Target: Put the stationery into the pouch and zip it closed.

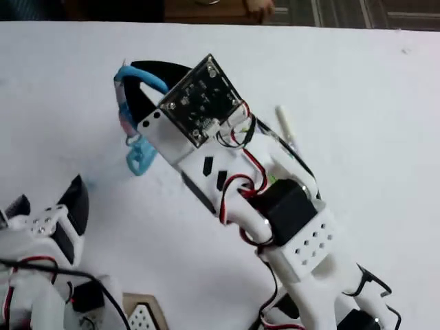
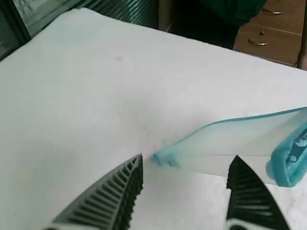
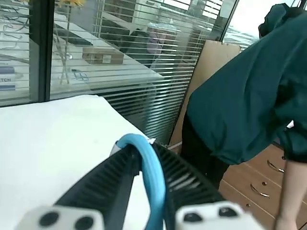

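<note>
Right claw (image 3: 142, 154) clamps the pouch (image 2: 240, 136) rim, left claw (image 2: 188, 161) hangs open — pen (image 1: 285, 124) lies out on the worktop (image 1: 357, 82), zipping apparently not begun

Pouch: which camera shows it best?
The left wrist view: the pouch shows its clear body and blue edge in plain sight on the table. In the high view the right arm covers part of it. The right wrist view shows its blue rim clamped in the right gripper.

On table (image 1: 357, 82): pouch (image 1: 141, 155) left, pen (image 1: 286, 127) right, well apart; right arm (image 1: 206, 161) between.
</note>
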You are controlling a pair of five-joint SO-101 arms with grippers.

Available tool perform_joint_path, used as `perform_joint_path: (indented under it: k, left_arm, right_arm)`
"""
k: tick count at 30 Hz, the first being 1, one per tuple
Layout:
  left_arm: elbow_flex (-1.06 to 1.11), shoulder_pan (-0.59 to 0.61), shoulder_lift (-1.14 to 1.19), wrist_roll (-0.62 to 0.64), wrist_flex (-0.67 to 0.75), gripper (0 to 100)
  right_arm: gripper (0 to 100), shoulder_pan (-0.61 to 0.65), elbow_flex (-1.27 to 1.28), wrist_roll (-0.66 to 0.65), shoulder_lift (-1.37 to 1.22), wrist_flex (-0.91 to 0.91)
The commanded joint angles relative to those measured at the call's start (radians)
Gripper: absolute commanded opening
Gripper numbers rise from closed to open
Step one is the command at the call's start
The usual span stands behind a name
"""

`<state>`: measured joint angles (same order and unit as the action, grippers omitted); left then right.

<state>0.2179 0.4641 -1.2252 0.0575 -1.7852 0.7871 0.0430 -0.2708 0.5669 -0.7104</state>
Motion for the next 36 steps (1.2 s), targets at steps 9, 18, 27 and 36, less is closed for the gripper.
perform_joint_path:
  k: [9, 18, 27, 36]
  left_arm:
    - [0.021, -0.398, 0.044, 0.138, 0.006, 30]
    - [0.012, -0.412, 0.328, 0.132, 0.032, 30]
    - [0.041, -0.42, 0.338, 0.092, 0.071, 29]
    - [0.12, -0.418, 0.335, 0.092, 0.16, 29]
  right_arm:
    - [1.6, -0.002, -0.041, 0.011, -0.024, 0.022]
    - [1.6, -0.004, -0.041, 0.011, -0.024, 0.022]
    - [1.6, -0.079, -0.04, 0.011, -0.025, 0.022]
    - [1.6, -0.085, -0.038, 0.012, -0.025, 0.021]
